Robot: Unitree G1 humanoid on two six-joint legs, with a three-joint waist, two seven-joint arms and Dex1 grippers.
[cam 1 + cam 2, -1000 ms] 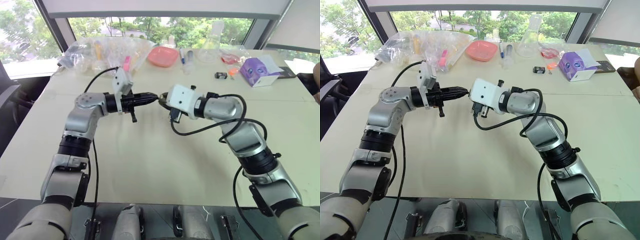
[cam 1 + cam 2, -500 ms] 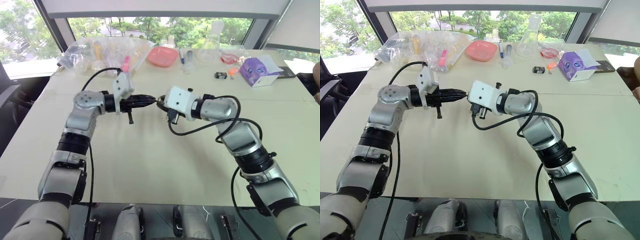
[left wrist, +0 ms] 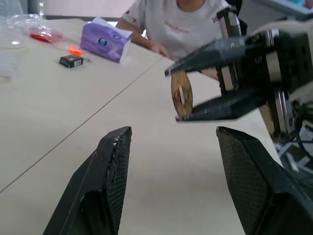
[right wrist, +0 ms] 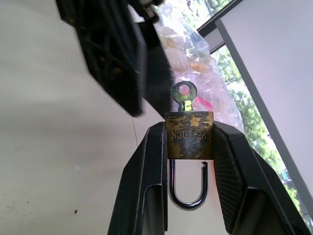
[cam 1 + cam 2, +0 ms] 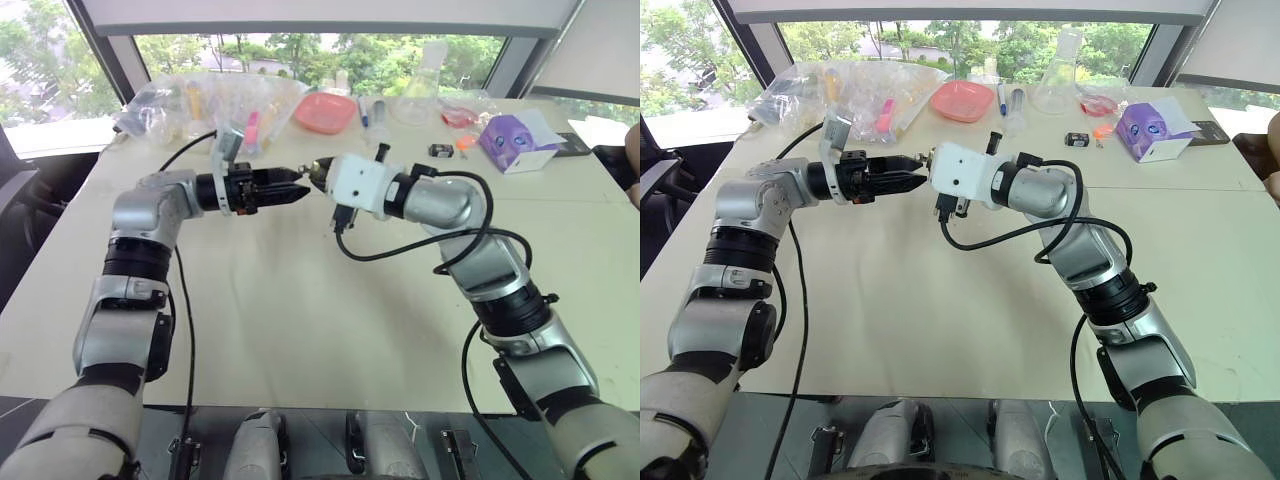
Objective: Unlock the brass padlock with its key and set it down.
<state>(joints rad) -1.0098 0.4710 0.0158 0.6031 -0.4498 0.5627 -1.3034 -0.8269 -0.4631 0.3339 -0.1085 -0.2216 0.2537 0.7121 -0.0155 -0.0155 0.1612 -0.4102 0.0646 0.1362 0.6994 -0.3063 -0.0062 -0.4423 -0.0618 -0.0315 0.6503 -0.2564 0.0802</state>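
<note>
Two pincers meet in mid-air above the tabletop (image 5: 300,320), and the brass padlock (image 4: 190,135) sits between the fingers of the right pincer (image 4: 190,147), clamped by its body. The key (image 4: 185,95) stands in the keyway at the end facing the left arm, its round bow sticking out free. At the other end the silver shackle (image 4: 188,188) shows one leg clear of the body with a gap at its tip — by that, the lock looks sprung open, or very nearly.

From the left wrist view the left pincer (image 3: 171,181) stands with its fingers wide apart and nothing between them, just short of the lock, which shows there edge-on as a brass disc.

Judged from this, the turning step is done or close to done, but setting down must wait. The next move calls for the left pincer to take hold of the key again, while the right one keeps the padlock in mid-air.
</note>
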